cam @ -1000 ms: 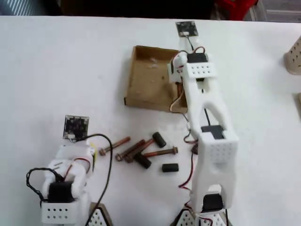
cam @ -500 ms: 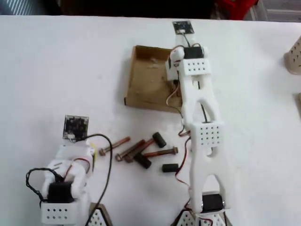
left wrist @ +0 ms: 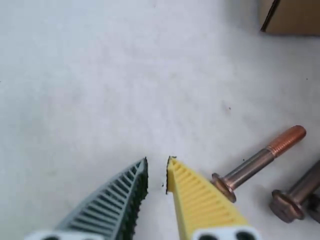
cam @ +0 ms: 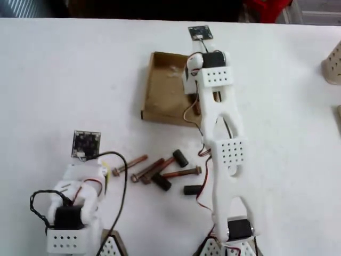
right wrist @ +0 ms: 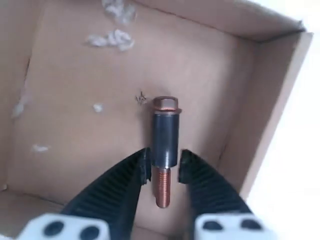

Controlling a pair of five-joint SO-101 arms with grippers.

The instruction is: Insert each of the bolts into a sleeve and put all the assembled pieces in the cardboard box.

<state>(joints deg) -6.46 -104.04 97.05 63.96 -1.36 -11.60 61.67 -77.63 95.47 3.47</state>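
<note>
One assembled piece over the box, loose parts still waiting

Low at the table's (cam: 64,80) near left sits the left gripper (left wrist: 156,162), jaws all but closed with a sliver between them and nothing held. The nearest of the loose bolts (left wrist: 257,157) lies just beside it. Three black sleeves (cam: 180,158) lie among the bolts, unjoined.

Over the last second the right arm (cam: 224,154) has stretched out and swung slightly left, carrying its wrist inward from the cardboard box's (cam: 146,88) right wall. The right gripper (right wrist: 164,162) pinches the assembled piece (right wrist: 165,135) at the sleeve's end away from the bolt head, above the box floor; whether it touches I cannot tell. Release looks due. One wall stands near the piece, bare floor opens leftward, and straight up looks free.
</note>
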